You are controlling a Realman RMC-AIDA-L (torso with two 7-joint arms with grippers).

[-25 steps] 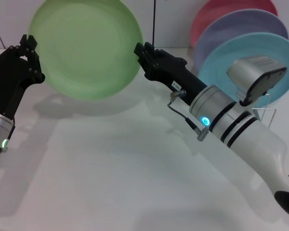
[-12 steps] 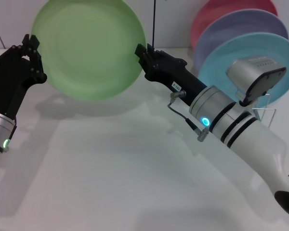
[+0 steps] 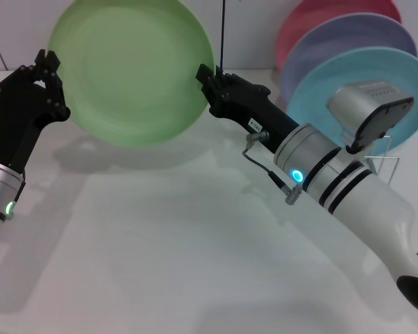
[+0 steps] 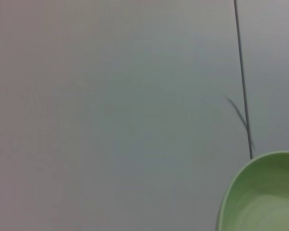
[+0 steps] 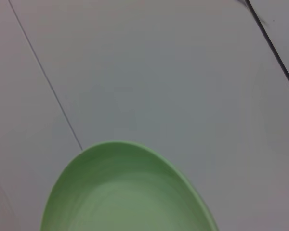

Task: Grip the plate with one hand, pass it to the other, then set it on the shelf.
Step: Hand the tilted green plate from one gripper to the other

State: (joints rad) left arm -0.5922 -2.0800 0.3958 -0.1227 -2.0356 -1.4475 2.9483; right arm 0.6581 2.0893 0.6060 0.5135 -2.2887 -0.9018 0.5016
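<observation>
The light green plate [image 3: 132, 69] is held upright above the white table, in front of the back wall. My left gripper [image 3: 49, 73], on the green-lit arm, is shut on the plate's left rim. My right gripper [image 3: 205, 74], on the blue-lit arm, is shut on the plate's right rim. Part of the plate shows in the left wrist view [image 4: 265, 197] and in the right wrist view [image 5: 125, 192], against the wall. The wire shelf [image 3: 382, 164] stands at the far right, mostly hidden behind my right arm.
In the shelf stand a turquoise plate [image 3: 334, 83], a lavender plate [image 3: 348, 38] behind it and a pink plate [image 3: 313, 17] at the back. The white table [image 3: 160, 236] spreads below both arms. A thin dark wall seam [image 3: 222, 31] runs behind the plate.
My left gripper has carried the green plate a little to the right. The right arm has stayed still.
</observation>
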